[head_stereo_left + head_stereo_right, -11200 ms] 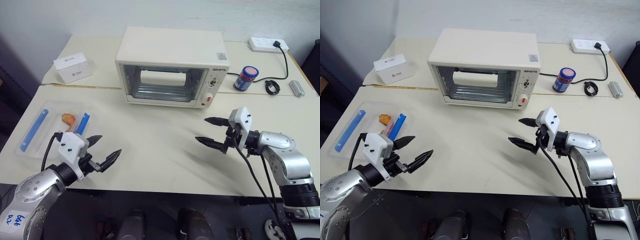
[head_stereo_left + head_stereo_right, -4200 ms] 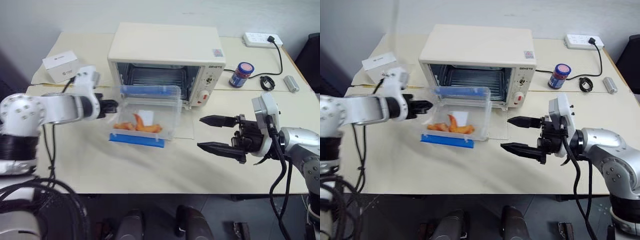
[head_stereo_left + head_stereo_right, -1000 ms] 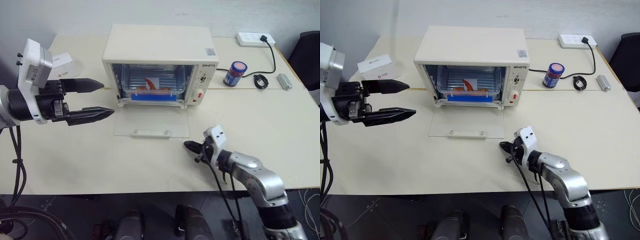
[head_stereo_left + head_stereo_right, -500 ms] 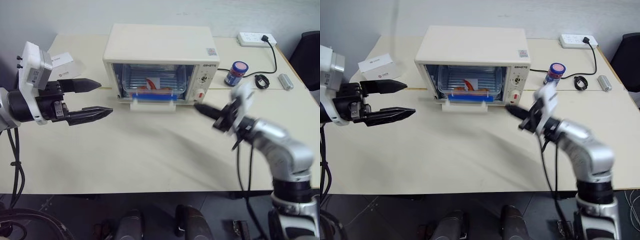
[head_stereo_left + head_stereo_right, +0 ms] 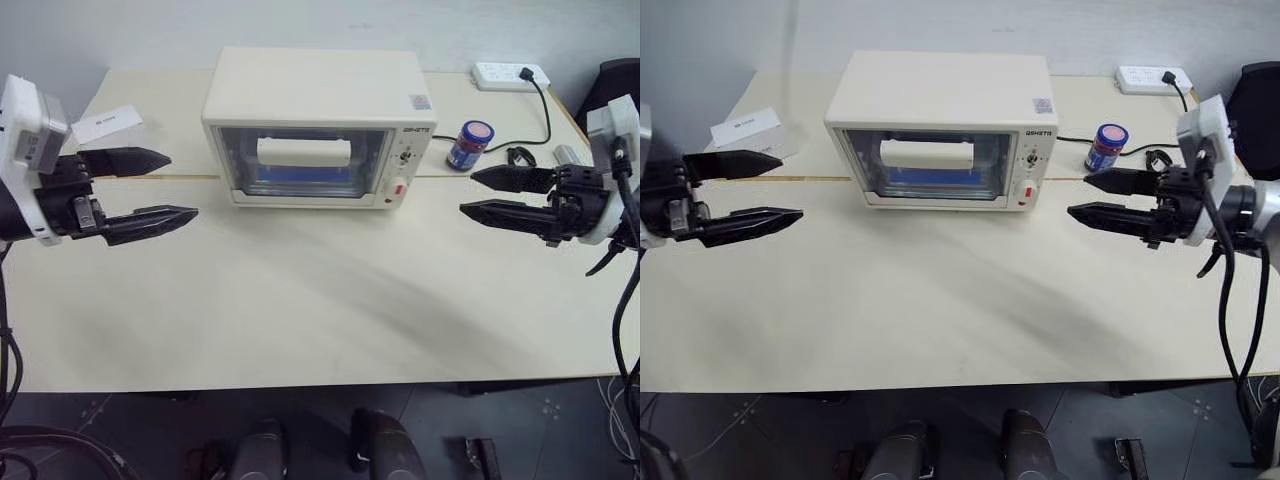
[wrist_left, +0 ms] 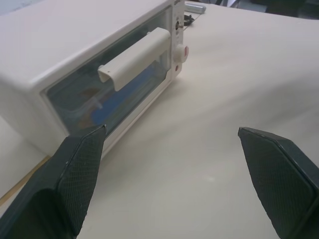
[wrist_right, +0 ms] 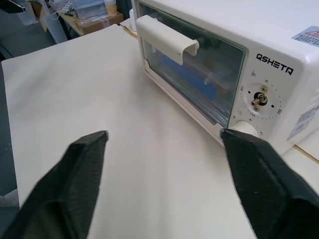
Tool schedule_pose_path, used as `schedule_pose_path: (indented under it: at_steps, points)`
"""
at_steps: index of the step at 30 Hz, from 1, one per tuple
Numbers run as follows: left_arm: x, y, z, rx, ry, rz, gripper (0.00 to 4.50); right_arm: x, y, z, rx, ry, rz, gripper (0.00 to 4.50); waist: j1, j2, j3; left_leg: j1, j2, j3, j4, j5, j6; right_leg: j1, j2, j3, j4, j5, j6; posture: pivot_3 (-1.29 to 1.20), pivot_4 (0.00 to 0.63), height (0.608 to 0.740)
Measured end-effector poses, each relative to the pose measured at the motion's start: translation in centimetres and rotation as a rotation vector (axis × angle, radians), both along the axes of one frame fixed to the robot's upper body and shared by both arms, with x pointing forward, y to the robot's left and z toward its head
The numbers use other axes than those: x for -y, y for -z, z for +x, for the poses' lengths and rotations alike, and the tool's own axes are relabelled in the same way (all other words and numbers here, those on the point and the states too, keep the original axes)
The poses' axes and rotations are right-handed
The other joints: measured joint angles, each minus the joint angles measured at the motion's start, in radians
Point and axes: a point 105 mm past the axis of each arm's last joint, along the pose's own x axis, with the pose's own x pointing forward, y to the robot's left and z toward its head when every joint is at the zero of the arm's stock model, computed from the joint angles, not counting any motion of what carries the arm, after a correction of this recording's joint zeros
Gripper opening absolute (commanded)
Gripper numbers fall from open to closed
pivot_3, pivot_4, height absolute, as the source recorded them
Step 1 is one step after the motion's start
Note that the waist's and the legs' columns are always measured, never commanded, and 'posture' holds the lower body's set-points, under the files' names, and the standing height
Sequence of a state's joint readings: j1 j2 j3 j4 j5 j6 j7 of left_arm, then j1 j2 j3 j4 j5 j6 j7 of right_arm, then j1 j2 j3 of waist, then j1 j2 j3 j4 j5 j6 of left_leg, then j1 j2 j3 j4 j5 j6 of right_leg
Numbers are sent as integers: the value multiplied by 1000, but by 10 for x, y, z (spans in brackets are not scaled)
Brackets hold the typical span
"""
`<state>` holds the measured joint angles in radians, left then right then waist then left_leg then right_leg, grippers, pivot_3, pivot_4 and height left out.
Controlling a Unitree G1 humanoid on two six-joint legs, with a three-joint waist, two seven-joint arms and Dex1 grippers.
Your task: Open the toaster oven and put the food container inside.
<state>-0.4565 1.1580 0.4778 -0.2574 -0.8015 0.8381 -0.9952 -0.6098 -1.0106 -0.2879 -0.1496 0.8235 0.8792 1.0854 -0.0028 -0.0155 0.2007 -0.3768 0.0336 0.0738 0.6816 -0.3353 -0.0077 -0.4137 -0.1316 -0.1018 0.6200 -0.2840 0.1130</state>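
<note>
The cream-white toaster oven stands at the back middle of the table with its glass door shut and the bar handle up. Behind the glass the food container shows as a blue strip and clear plastic; it also shows through the door in the right wrist view. My left gripper hangs open left of the oven, above the table, holding nothing. My right gripper is open to the right of the oven, pointing toward it, also holding nothing.
A small white cardboard box sits at the back left. Right of the oven are a blue jar with a red lid, a coiled black cable, a silver cylinder and a white power strip.
The oven door, lying open a second ago, has swung up and is shut. My right gripper rose from the table up and to the right and opened. The left gripper drifted slightly left.
</note>
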Motion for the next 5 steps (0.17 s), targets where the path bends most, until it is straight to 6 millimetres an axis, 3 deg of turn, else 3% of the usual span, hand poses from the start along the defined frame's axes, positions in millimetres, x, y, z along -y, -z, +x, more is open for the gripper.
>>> schedule_pose_path:
  at_steps: [5]
  points:
    - [-6,-1,-3,4,-18,-4,4500,2,5,0,-9,9,-3,4457,3,0,0,0,0,0,0,0,0,0,0,0,0,0,0,0,150,740]
